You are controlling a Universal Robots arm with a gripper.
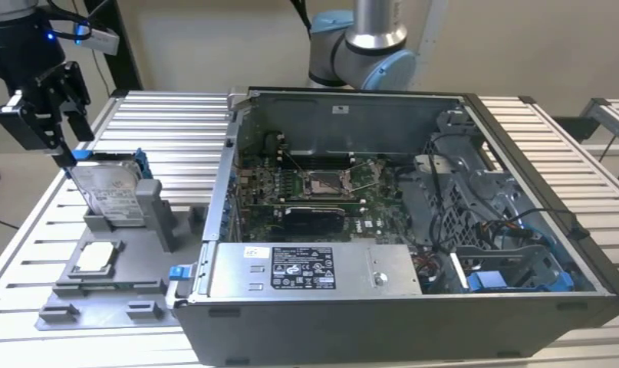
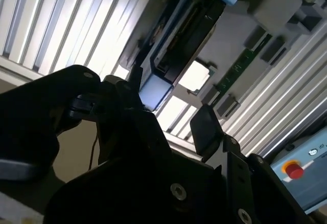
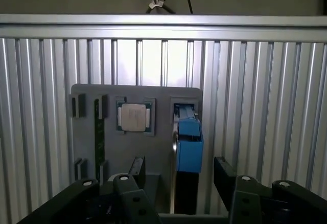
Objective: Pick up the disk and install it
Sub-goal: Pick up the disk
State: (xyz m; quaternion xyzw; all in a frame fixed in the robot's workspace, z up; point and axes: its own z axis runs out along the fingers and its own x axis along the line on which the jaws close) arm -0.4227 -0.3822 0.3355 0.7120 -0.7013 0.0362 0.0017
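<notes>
Near the table's edge on the exterior view's left | gripper above upright disk in grey holder | fingers spread, straddling it

Legible text: none; all print is too small to read.
- Disk, upright in the holder near the bench edge at the exterior view's left: white printed label on its face.
- Box, inside the case along its near wall: black-and-white label with rows of small marks.
- Case rear wall: small white sticker.
- Chip, first wrist view: faint print on top.
- Panel, second wrist view: small mark beside a red button.
</notes>
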